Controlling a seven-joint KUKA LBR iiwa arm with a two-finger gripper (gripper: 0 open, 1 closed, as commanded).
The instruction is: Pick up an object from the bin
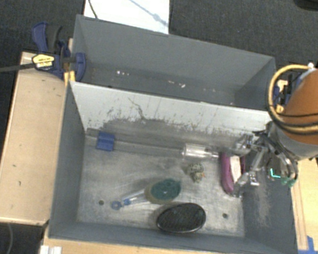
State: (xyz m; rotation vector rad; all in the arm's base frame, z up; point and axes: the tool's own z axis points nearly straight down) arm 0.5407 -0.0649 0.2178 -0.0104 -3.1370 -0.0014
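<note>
One magenta, elongated plastic object (229,171) lies by the right wall of the grey metal bin (269,222), the hand (246,170) just beside it; how far open it is I cannot tell. Crowded against that wall, the object may slide away instead of being gripped.

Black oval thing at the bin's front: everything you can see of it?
The black oval object lies flat on the bin floor by the front wall, right of centre, long axis roughly left to right. Looks like matte dark plastic with a finely dotted top, perhaps bristles; no handle visible. A teal round disc lies just behind it; contact cannot be told.
</note>
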